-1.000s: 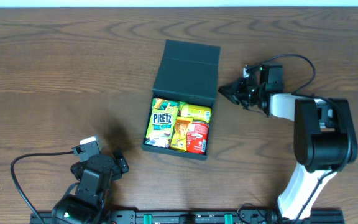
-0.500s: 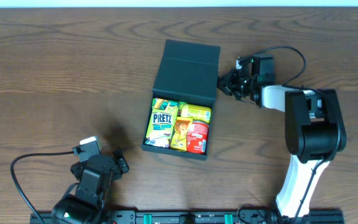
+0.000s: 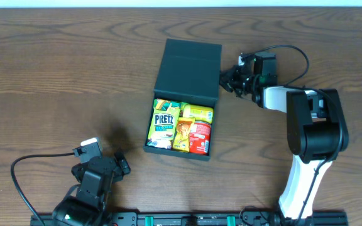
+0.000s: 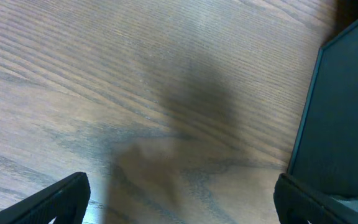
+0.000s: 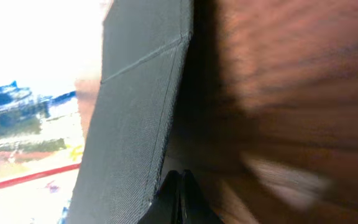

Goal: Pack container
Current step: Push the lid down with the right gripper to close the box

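Close by, the left gripper is open wide and holds nothing, the container sits in the middle of the table with snacks inside and its lid laid back, and farther off the right gripper is pinched closed, empty, right by the lid's edge.

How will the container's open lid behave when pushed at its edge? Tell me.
The lid looks like stiff creased board, so it should probably swing as one panel, not flop. Even filled with snack packs, the container likely slides and turns along with the lid.
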Motion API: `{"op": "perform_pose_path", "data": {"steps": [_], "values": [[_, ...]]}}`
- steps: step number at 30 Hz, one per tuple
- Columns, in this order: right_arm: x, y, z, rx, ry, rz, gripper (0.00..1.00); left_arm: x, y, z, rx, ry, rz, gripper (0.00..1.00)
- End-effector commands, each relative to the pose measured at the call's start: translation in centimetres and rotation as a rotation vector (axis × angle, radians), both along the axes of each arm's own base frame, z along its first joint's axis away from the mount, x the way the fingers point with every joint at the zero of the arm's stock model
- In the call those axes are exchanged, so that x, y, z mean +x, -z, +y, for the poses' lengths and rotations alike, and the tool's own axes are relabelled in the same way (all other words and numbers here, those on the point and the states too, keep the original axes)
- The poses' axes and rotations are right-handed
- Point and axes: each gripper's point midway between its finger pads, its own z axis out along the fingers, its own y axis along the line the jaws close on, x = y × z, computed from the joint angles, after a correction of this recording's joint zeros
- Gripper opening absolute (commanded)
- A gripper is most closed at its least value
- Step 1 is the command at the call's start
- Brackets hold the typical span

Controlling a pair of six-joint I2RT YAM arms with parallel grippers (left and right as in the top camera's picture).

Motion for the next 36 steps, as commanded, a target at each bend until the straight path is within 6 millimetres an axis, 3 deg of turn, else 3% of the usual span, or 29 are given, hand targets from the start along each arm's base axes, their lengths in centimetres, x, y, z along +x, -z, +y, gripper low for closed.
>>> {"op": "perform_pose_path", "data": {"steps": [1, 23, 36], "values": [[-0.3, -0.9, 1.4, 0.088, -0.057, 0.002, 0.01, 0.0, -0.1, 0.4, 0.005, -0.022, -0.008, 0.95], [-1.4, -8.4, 4.5, 0.199, -0.32, -0.35, 0.02, 0.0, -0.1, 0.4, 0.005, -0.022, -0.008, 0.95], [-2.2, -14.6, 4.7, 0.193, -0.377, -0.516, 0.03, 0.0, -0.1, 0.4, 0.005, -0.022, -0.008, 0.95]]}}
